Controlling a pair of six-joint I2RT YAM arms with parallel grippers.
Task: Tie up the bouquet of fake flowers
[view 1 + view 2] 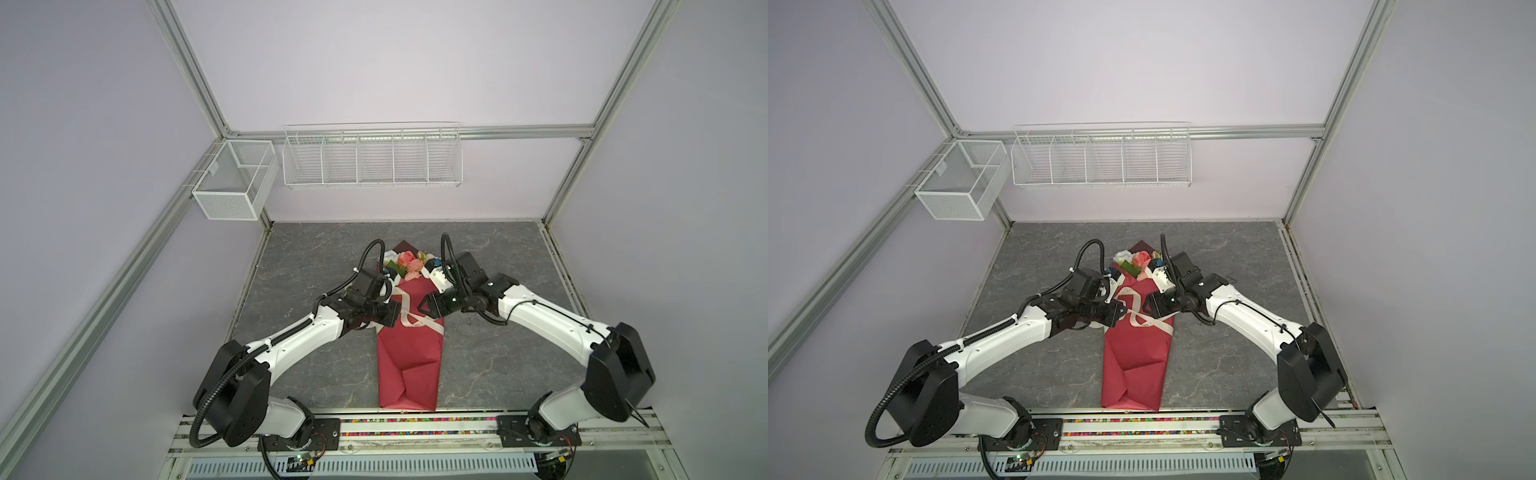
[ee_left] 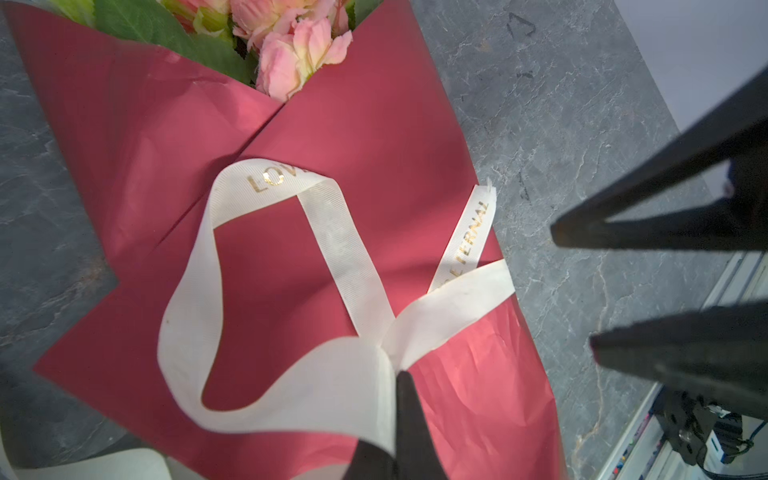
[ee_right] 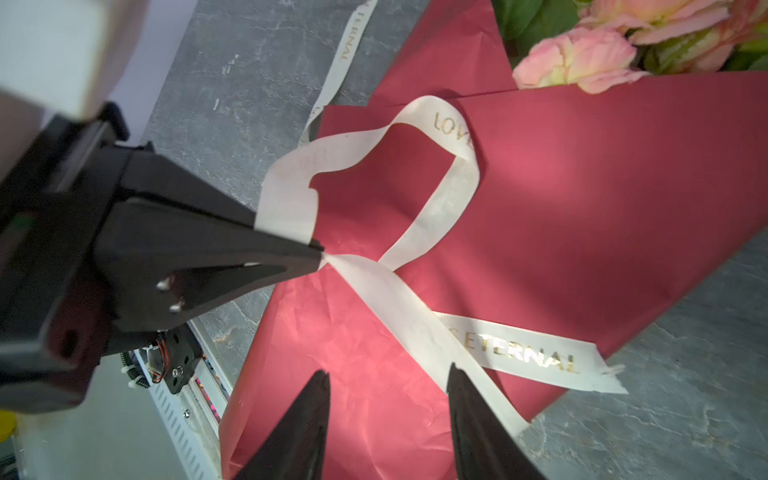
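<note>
Clamping the ribbon (image 3: 440, 199) crossing with the left tool (image 3: 321, 253), hovering the right tool (image 3: 388, 374) part-spread and empty over the bouquet of fake flowers (image 1: 409, 345) lying centre of the table (image 1: 311, 266), risking the loose loop slipping undone.

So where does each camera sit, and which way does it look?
Top views: overhead, by the robot's base, looking down on the table and the bouquet of fake flowers; left arm and right arm show.
Left wrist: on the left arm, looking along the shut left gripper pinching the ribbon.
Right wrist: on the right arm, looking past the open right gripper.
Shared: each wrist view shows the opposite gripper.
</note>
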